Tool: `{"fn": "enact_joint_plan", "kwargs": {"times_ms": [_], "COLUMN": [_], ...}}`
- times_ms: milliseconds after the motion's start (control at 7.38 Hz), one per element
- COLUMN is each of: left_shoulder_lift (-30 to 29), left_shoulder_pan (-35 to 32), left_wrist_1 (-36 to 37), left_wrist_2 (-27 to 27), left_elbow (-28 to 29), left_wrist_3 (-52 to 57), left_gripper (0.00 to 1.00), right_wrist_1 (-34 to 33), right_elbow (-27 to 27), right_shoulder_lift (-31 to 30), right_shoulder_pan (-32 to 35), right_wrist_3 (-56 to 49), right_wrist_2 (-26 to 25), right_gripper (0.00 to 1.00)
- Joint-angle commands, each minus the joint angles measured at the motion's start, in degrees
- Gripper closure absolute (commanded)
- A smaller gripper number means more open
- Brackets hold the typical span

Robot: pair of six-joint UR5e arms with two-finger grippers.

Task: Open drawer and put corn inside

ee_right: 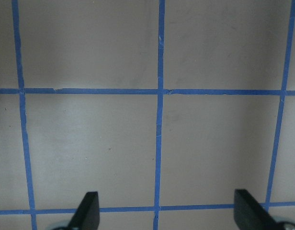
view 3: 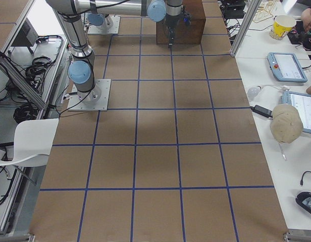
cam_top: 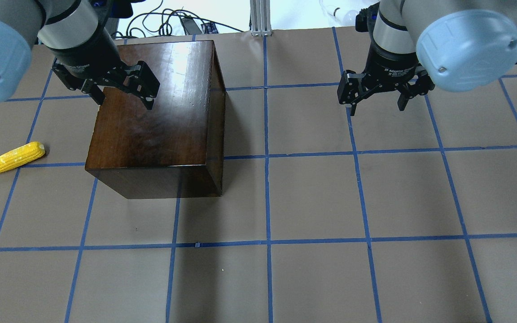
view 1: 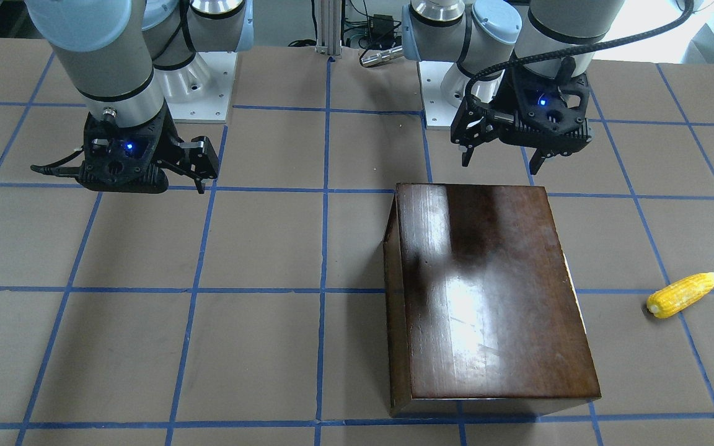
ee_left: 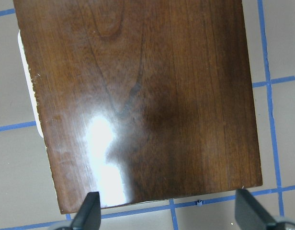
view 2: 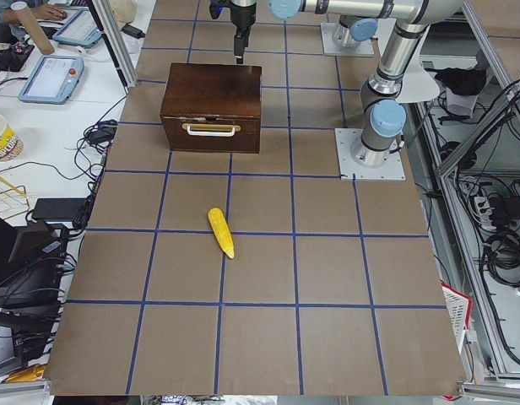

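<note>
Drawer (view 2: 211, 137) interior — hidden (front closed)

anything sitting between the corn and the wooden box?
No. In the overhead view only bare table with blue tape lines separates the corn from the wooden box; the exterior left view shows the same.

A glossy dark-brown wooden box (cam_top: 151, 116) throws back a white glare (grain plainly visible) on a matt, paper-like brown worktop (cam_top: 312, 197) gridded with blue tape (cam_top: 267, 155); the yellow corn (cam_top: 11, 158) looks like bumpy plastic.
</note>
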Motion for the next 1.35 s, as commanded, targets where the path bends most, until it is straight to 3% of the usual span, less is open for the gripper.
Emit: {"fn": "enact_joint_plan", "kwargs": {"times_ms": [0, 1219], "left_shoulder_lift": [0.0, -0.9], "left_shoulder_pan": [0.2, -0.2], "left_wrist_1": [0.0, 0.0], "left_wrist_2": [0.0, 0.0], "left_elbow": [0.2, 0.2], "left_wrist_3": [0.0, -4.1], "left_gripper": [0.0, 0.0], "right_wrist_1": [0.1, 0.1], "right_elbow": [0.0, 0.0], "right_shoulder_lift": [0.0, 0.0], "right_shoulder_pan": [0.0, 0.0], "right_wrist_3": [0.0, 0.0], "right_wrist_2": [0.0, 0.0], "right_gripper": [0.0, 0.0]}}
